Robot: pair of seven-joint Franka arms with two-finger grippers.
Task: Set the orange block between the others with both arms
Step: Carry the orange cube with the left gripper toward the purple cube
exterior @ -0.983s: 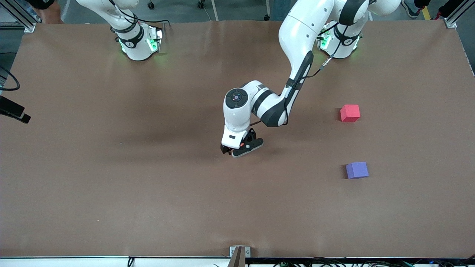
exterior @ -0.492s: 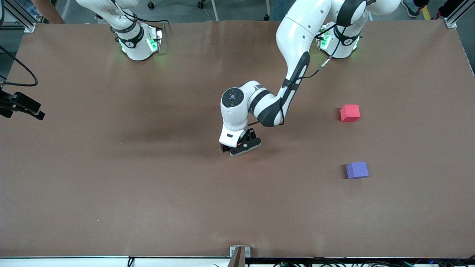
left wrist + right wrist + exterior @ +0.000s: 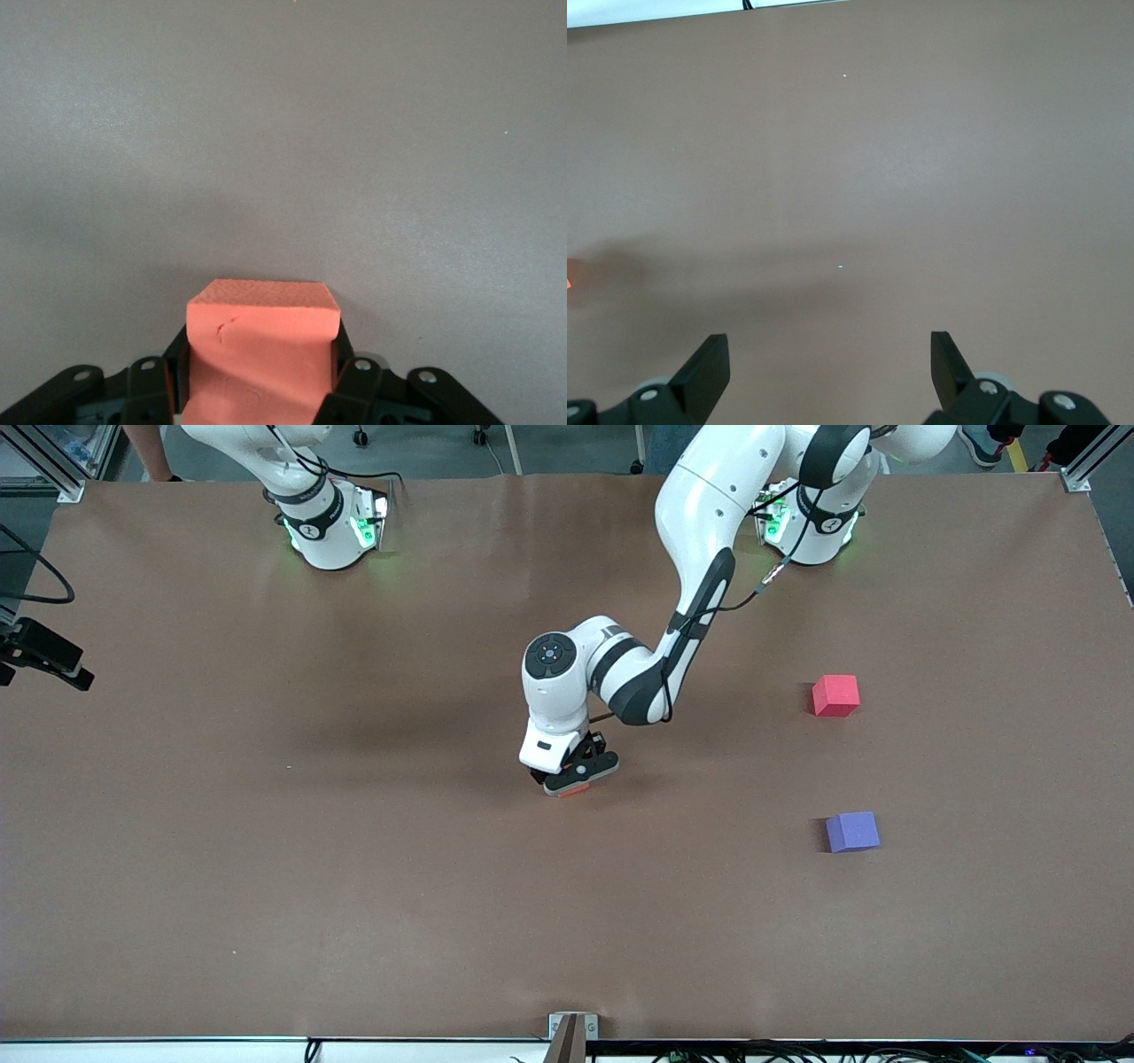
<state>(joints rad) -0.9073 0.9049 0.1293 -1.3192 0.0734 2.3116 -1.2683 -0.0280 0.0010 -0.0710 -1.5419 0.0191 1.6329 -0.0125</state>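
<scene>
Brown matte bench [image 3: 266, 868] fills the front view, bare apart from three small cubes and the two arms' bases at the top edge.

Right end effector [image 3: 829, 372]: seen at the far left edge of the front view and in its own wrist view, hanging over bare bench with fingers spread wide and nothing between them. That arm waits near its end of the bench.

Left end effector [image 3: 568, 778]: low at mid-bench, directly on the orange block [image 3: 262, 347]. In the left wrist view the fingers [image 3: 350, 376] are narrowed onto two facing sides of the block, whose foam face shows a small crease. The block appears to sit on the bench, not yet raised. In the front view only a sliver of orange shows beneath the hand.

Red-pink cube [image 3: 835, 694] and purple cube [image 3: 852, 831]: both well apart from the left end effector, toward the left arm's end, the purple one nearer the front camera, with an open gap between them.

Risks, as judged:
- The block is soft; hard pinching may deform it, so it could twist or spring out on lifting.
- The grip looks low on the block and may drag it along the bench.
- Lowering into the gap off-line could nudge either neighbour.
</scene>
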